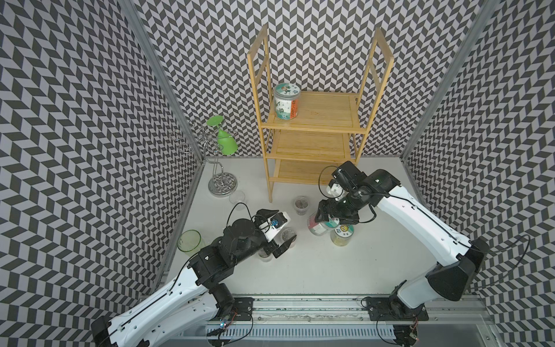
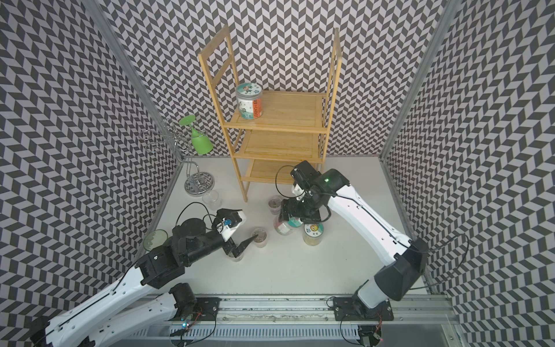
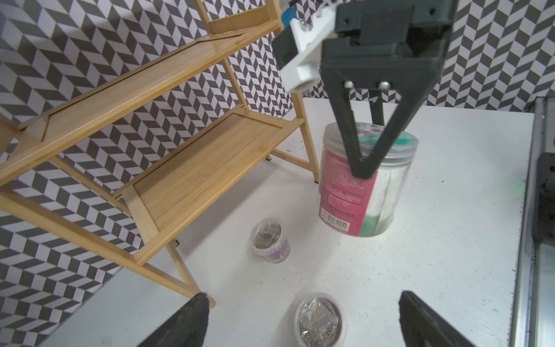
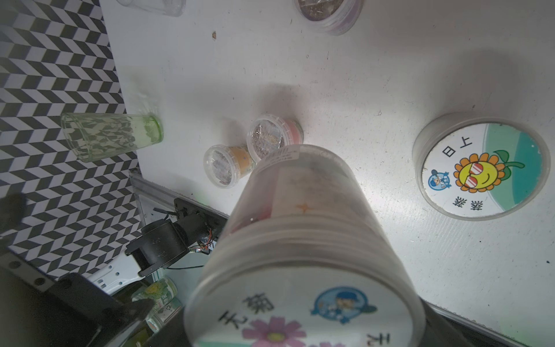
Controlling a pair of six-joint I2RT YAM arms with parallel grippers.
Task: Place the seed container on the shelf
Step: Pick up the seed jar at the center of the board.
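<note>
The seed container [image 1: 316, 229] is clamped in the right gripper [image 1: 330, 220], lower in the frame than the shelf [image 1: 315, 120].

The container is found near the frame centre in both top views, gripped at its lid and seen tilted in the left wrist view. It is just beside a sunflower-lidded jar [image 1: 342, 235] on the white worktop [image 1: 330, 270]. A second jar [image 1: 286, 100] is stood at the left end of the shelf's top tier. The left gripper [image 3: 301, 296] is held with fingers wide apart above a small lidded cup [image 3: 319, 318].
</note>
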